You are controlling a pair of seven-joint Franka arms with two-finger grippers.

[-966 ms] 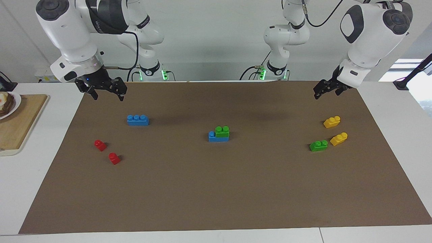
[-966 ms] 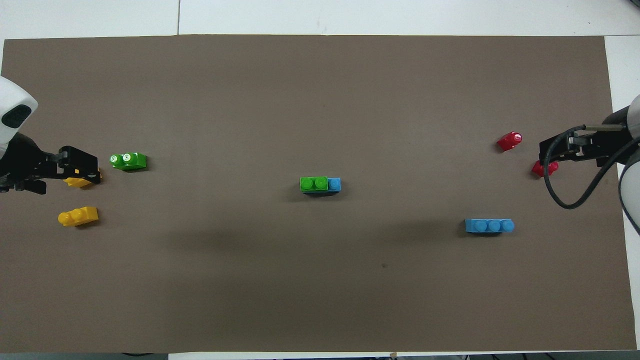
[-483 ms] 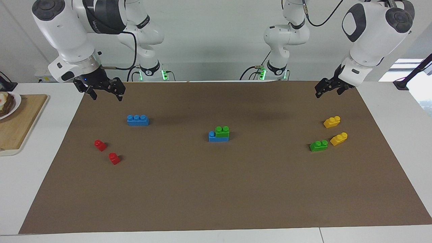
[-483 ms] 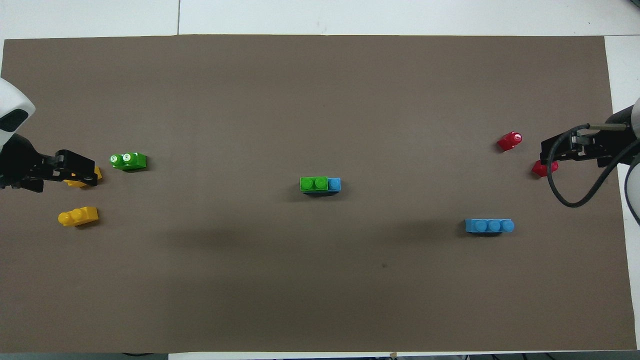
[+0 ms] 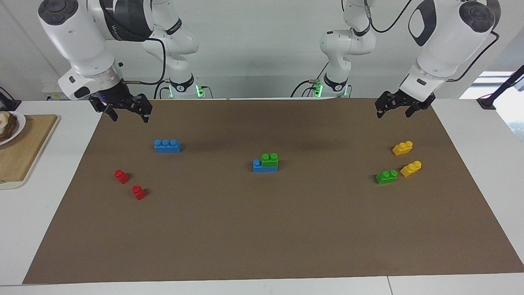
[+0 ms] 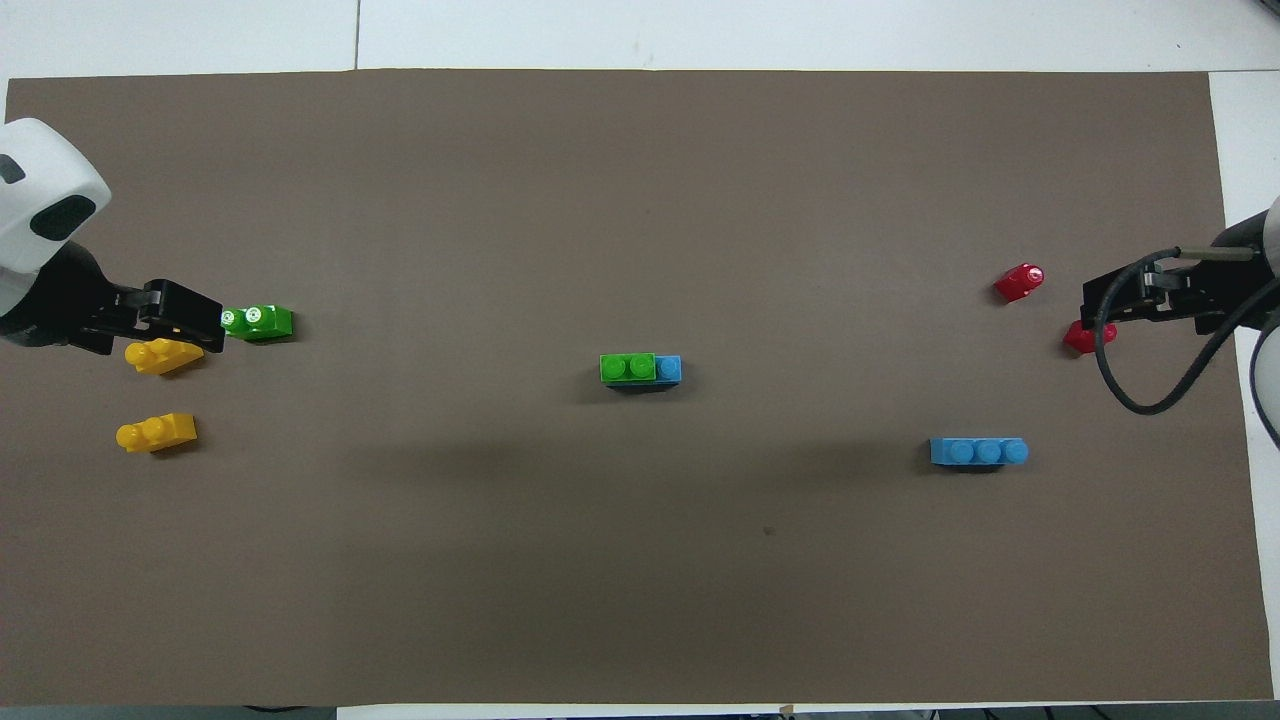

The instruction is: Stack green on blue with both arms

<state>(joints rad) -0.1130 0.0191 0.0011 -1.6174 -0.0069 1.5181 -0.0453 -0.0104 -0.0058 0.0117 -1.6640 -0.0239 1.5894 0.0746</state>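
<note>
A green brick (image 5: pixel 269 159) sits on a blue brick (image 5: pixel 258 166) in the middle of the mat, leaving one blue stud bare; the pair also shows in the overhead view (image 6: pixel 628 368). A second green brick (image 5: pixel 386 176) (image 6: pixel 258 321) lies loose toward the left arm's end. A second blue brick (image 5: pixel 167 145) (image 6: pixel 978 452) lies loose toward the right arm's end. My left gripper (image 5: pixel 393 112) (image 6: pixel 205 320) hangs open and empty, raised over the mat beside the yellow bricks. My right gripper (image 5: pixel 129 116) (image 6: pixel 1100 315) hangs open and empty, raised above the mat's edge.
Two yellow bricks (image 5: pixel 402 148) (image 5: pixel 411 168) lie beside the loose green one. Two red bricks (image 5: pixel 121 176) (image 5: pixel 138 192) lie farther from the robots than the loose blue brick. A wooden board (image 5: pixel 24 151) with a plate (image 5: pixel 10 125) stands off the mat at the right arm's end.
My left gripper has swung slightly toward the table's middle; from above it now reaches the loose green brick's end. My right gripper has stayed still. No brick has moved.
</note>
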